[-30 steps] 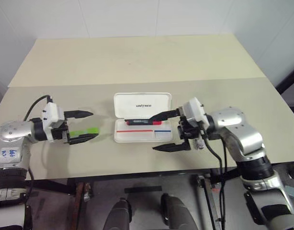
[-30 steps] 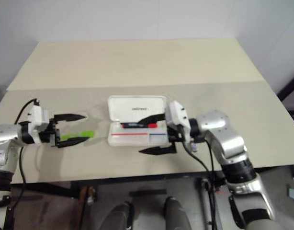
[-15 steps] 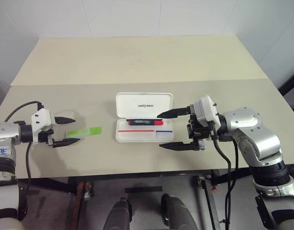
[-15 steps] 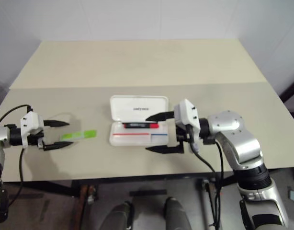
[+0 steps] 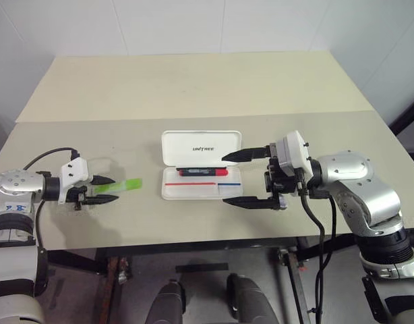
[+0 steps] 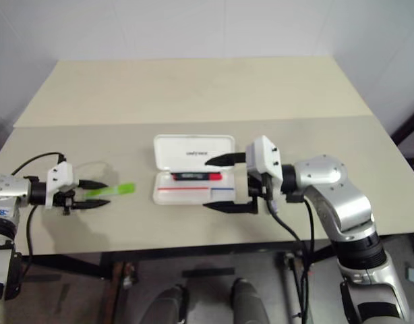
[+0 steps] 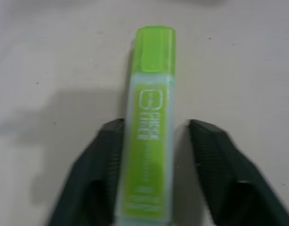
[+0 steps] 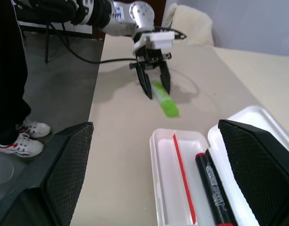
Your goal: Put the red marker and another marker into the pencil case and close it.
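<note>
Left eye view: looks down on a pale table point(image 5: 193, 88) with much bare surface behind and to both sides of the pencil case point(image 5: 200, 144). Finds the case near the middle, lid raised toward the far side, tray well back from the near edge. Shows the red marker point(image 5: 202, 172) already inside the tray, along its back wall. Places another marker point(image 5: 126, 185), the light-green one, flat on the table well left of the case, with open room between them. Catches the left gripper point(image 5: 114, 189) low at that marker's left end, fingers partly spread and straddling it. Has the right gripper point(image 5: 224, 180) above the case's right end, spread wide, holding nothing.

Right eye view: repeats the same layout, with the left table edge close behind the left arm.

Left wrist view: adds the close contact. Sets the green barrel between the two fingers point(image 7: 102, 160), one against the barrel, the other apart from it by a slim gap; marker resting on the table.

Right wrist view: looks between its own wide-apart fingers point(image 8: 64, 165) across the tray. Adds the floor past the table's left edge and a person's dark trouser leg point(image 8: 8, 61) and white shoes point(image 8: 17, 141) standing there.
</note>
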